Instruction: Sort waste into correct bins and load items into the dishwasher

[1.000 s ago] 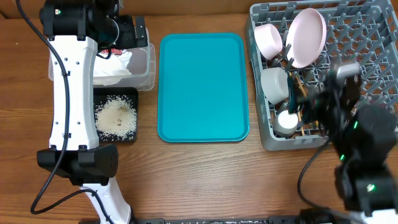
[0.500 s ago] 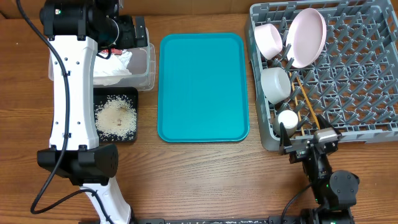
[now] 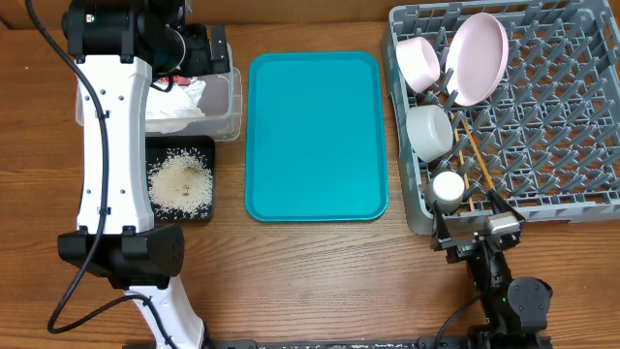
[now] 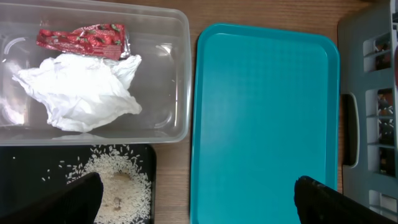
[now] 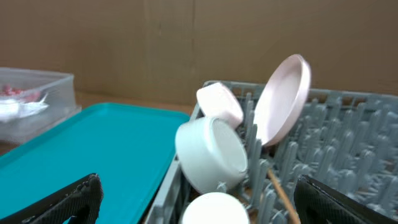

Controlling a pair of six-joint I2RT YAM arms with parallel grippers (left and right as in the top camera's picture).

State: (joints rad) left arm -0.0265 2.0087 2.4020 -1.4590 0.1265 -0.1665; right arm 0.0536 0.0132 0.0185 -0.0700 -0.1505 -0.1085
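Left hand (image 4: 198,183), spread, above the tub (image 4: 181,74) holding wrapper (image 4: 84,38) and napkin (image 4: 81,93). Right hand (image 3: 475,231), spread, just outside the rack (image 3: 562,116).

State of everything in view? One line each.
Tub: holds wrapper, napkin
Black tray: holds rice
Teal tray: bare
Plate: on edge in rack
Pink bowl: tilted, racked
White bowl: on side, racked
Cup: in rack
Chopsticks: lying across rack
Left gripper: open
Right gripper: open

Stretched far forward with left arm (image 3: 105,145), left gripper (image 4: 200,200) agape and facing down; tucked low near its base with right gripper (image 5: 199,202) agape too, looking level.
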